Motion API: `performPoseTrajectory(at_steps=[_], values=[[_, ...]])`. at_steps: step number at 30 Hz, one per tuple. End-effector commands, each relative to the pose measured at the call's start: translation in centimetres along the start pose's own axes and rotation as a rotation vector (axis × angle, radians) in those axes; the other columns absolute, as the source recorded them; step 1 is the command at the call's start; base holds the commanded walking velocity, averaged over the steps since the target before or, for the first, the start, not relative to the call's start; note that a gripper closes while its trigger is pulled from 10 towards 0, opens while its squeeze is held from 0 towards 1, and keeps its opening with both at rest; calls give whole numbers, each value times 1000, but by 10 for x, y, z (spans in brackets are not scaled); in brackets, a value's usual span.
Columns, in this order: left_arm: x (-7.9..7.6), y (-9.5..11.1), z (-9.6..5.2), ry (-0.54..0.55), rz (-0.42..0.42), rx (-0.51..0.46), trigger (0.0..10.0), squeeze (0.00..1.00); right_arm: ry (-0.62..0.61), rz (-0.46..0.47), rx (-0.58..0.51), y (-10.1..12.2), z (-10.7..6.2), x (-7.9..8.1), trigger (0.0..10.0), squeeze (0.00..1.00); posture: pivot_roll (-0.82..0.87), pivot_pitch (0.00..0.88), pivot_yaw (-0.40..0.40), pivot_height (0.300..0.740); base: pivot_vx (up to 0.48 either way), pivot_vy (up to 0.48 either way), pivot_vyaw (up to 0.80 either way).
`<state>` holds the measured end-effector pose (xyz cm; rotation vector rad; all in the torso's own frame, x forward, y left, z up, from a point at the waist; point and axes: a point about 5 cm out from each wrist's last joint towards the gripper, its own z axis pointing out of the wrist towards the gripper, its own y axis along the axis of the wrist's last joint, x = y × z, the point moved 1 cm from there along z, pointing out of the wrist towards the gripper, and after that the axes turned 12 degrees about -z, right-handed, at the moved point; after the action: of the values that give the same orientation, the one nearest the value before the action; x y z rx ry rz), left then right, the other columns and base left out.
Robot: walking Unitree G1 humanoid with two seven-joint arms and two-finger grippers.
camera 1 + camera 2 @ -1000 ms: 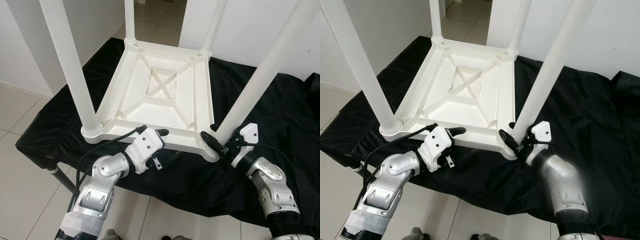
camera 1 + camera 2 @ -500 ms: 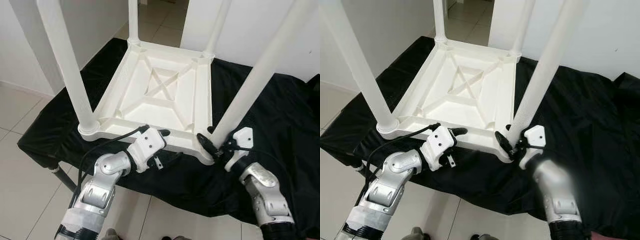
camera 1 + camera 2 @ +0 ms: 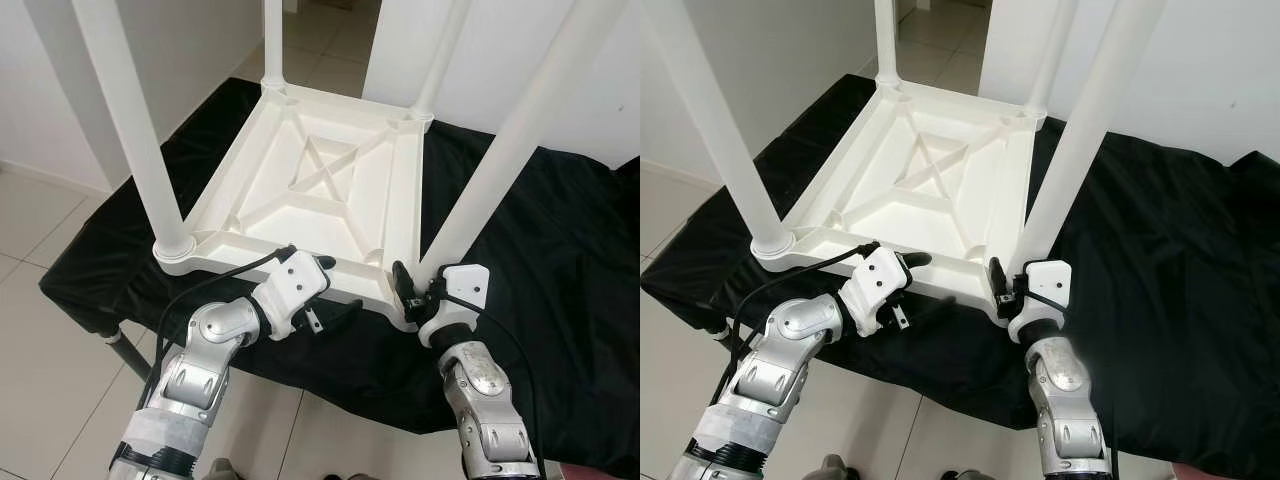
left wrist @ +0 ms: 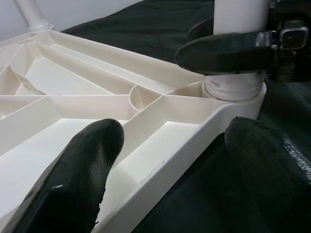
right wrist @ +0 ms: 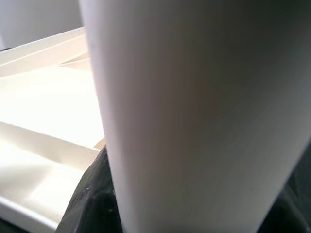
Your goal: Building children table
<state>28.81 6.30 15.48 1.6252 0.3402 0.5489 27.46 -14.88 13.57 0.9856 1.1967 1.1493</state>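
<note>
Under my arms stretches a black cloth (image 3: 560, 260), draped over a low stand and hanging in soft folds past its near edge. A grey metal leg (image 3: 125, 352) of that stand slants out from beneath the cloth on my left. The floor (image 3: 45, 330) is pale, glossy tile with thin dark grout lines, and it runs on ahead through an opening (image 3: 325, 40) between two white walls. The wall on my left (image 3: 40, 90) meets the floor at a white skirting board. The wall on my right (image 3: 590, 110) is plain white too. Light is even and bright, with soft shadows
</note>
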Motion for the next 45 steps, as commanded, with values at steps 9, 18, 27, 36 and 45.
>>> performPoseTrajectory(at_steps=[9, 18, 27, 36, 45], values=[[7, -4, 1, 147, -14, -5, 10000, 0, -190, 68, 169, -20, -8, 4, 10000, 0, 55, 84, -98, 740, 0, 0, 0], [6, -4, 2, 144, -11, -7, 10000, 0, -136, 40, 109, -14, -7, 3, 10000, 1000, 57, 75, -103, 740, 0, 0, 0], [-3, 0, 4, 92, -53, -49, 10000, 0, 41, -12, 33, -19, -4, -18, 10000, 1000, 52, 73, -104, 740, 0, 0, 0], [-9, -4, 4, 59, -42, -18, 10000, 0, 268, -22, -64, -10, -4, -33, 10000, 0, 49, 79, -98, 740, 0, 0, 0], [-8, -3, 6, 45, -35, -14, 10000, 0, 505, -59, -100, -7, 6, -40, 10000, 0, 40, 73, -77, 740, 0, 0, 0]])
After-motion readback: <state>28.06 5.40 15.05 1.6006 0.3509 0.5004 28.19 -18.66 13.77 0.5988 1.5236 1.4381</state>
